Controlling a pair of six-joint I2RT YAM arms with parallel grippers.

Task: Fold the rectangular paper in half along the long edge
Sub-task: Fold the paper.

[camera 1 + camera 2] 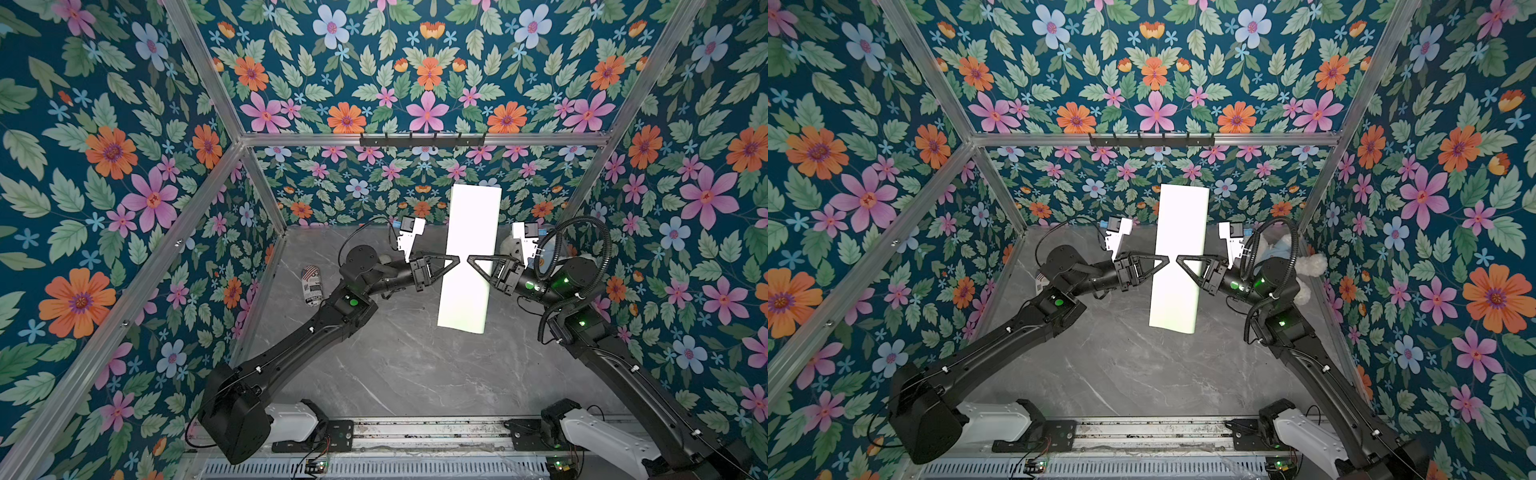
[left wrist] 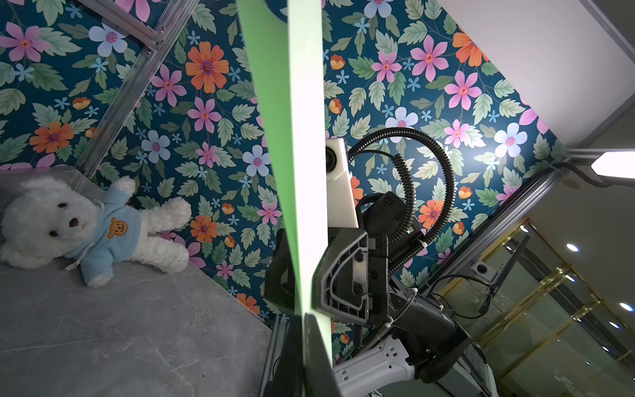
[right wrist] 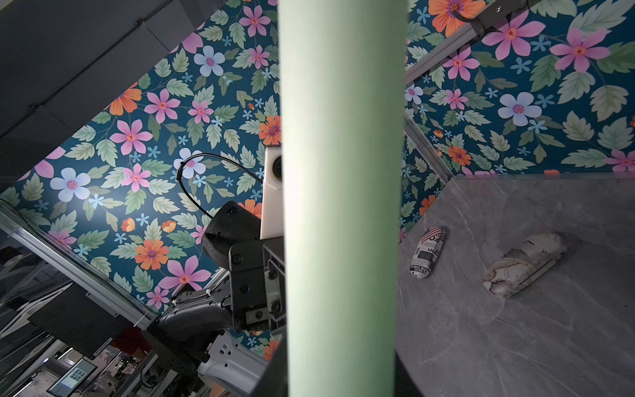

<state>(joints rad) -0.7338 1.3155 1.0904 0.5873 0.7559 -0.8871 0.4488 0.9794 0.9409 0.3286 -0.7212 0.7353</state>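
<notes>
Lab robot booth (floral walls (image 1: pixel 104 166), aluminium frame (image 1: pixel 415 139)).

walls: dark-teal floral wallpaper (image 1: pixel 424 62) on all sides | frame: aluminium extrusion (image 1: pixel 291 138), black hook rail (image 1: pixel 422 141) on back bar | floor: grey marble-look tabletop (image 1: pixel 395 374) | outside: gold-trimmed glass panels (image 2: pixel 549 292), ceiling spots (image 2: pixel 572 247) lit, white ceiling (image 2: pixel 532 51)

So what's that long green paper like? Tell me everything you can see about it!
The rectangular paper is thin, plain and pale mint green, glaring almost white under the light. It looks bent over on itself into a long narrow strip with one rounded, uncreased edge. It is held up over the grey table, its length pointing at the back wall. The left claw pinches it near its middle, and the right claw, still partly open, is closing around it from the opposite side.
</notes>
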